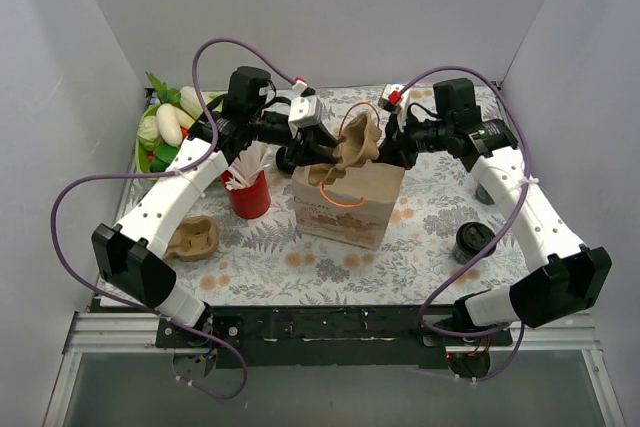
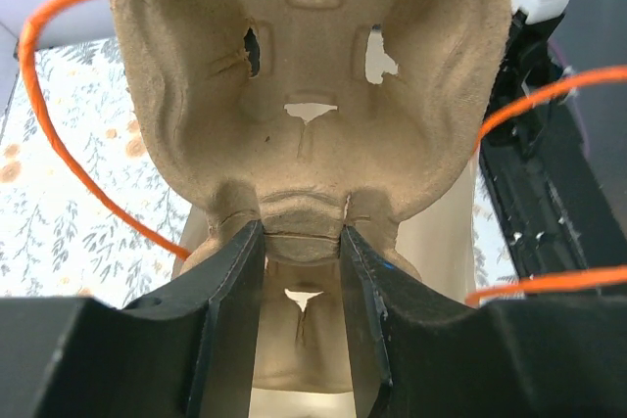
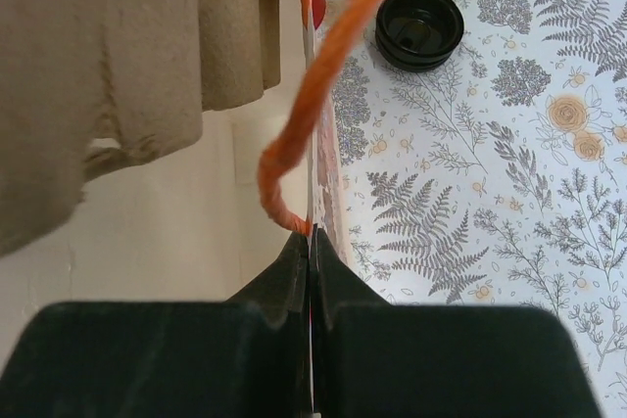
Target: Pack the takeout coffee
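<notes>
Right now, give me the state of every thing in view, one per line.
Paper bag: upright, mouth open.
Cup tray: on edge at the bag's mouth.
Left gripper: shut on the tray.
Right gripper: shut on the bag's rim.
Coffee cup: upright, lidded, outside the bag.
Loose lid: flat on the table.
Red cup: upright, holding straws.

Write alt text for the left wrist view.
The left gripper pinches the narrow middle of a brown pulp cup carrier, held over an open paper bag. Orange bag handles loop past on both sides; floral tablecloth shows at left.
</notes>
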You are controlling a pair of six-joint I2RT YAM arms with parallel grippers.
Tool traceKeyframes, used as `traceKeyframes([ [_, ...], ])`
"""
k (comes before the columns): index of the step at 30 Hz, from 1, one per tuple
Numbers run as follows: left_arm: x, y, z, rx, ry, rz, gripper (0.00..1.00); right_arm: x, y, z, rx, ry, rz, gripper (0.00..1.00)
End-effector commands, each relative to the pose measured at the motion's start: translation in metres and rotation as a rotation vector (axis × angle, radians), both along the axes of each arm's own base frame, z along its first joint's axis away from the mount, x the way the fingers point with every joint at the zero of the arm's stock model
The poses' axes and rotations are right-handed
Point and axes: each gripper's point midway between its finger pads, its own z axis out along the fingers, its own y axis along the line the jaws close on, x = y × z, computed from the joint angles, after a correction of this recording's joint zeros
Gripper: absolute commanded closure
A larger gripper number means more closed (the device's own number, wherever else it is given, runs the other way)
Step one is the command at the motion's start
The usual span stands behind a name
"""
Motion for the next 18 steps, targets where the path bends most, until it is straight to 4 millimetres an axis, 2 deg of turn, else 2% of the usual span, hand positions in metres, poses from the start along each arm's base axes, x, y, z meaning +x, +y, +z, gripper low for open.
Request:
traceKeyframes([
  [1,-0.005,0.012,-0.012,0.099,-0.100,0.005,1.00,-0.003,0.003,0.024,0.035,-0.036,0.009,0.99],
  [6,-0.009,0.012,-0.026,0.194,-0.136,-0.024,1.00,-0.003,0.000,0.021,0.014,-0.011,-0.003,0.99],
  [7,-0.011,0.013,-0.036,0.231,-0.105,-0.033,1.00,-0.003,0.000,0.023,0.010,-0.018,-0.003,0.99],
  [12,-0.017,0.010,-0.051,0.319,-0.153,-0.083,1.00,0.001,-0.001,0.019,-0.006,-0.007,-0.009,0.99],
  [18,-0.021,0.007,-0.066,0.384,-0.193,-0.103,1.00,0.001,0.003,0.027,0.029,0.005,-0.013,0.99],
])
